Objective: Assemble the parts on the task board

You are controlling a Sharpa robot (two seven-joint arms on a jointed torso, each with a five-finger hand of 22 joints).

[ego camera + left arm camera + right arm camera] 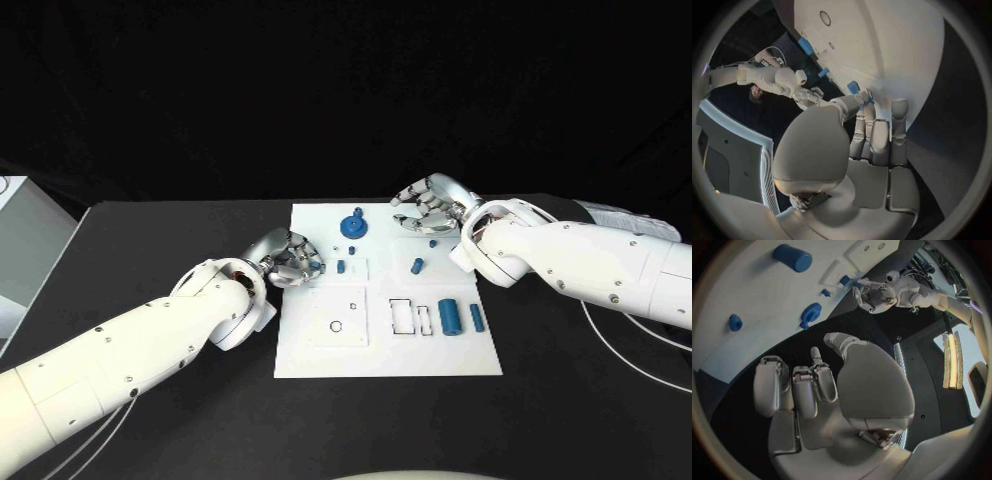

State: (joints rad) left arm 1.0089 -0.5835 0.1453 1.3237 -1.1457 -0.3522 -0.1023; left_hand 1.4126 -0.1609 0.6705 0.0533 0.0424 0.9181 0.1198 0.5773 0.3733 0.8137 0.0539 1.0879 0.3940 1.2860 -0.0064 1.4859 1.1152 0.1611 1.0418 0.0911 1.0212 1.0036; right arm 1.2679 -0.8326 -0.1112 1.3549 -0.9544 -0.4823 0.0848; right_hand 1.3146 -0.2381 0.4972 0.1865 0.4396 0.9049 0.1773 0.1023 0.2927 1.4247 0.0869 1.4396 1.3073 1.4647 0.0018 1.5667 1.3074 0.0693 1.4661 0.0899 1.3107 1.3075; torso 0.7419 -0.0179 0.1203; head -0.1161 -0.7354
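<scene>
White board (387,340) lies mid desk (159,230), w/ blue parts on it: a round knob (353,226) near the far edge, a small peg (415,266) mid-board, two cylinders (462,317) side by side toward the right edge. Left hand (289,258) sits at the board's left edge, fingers curled, pinching a small blue piece (854,87) at the fingertips. Right hand (433,208) hovers at the far right corner near the knob, fingers apart & loosely curled, holding nothing.

Task board (325,350) lies mid-table, parts (460,316) on both its halves.
</scene>
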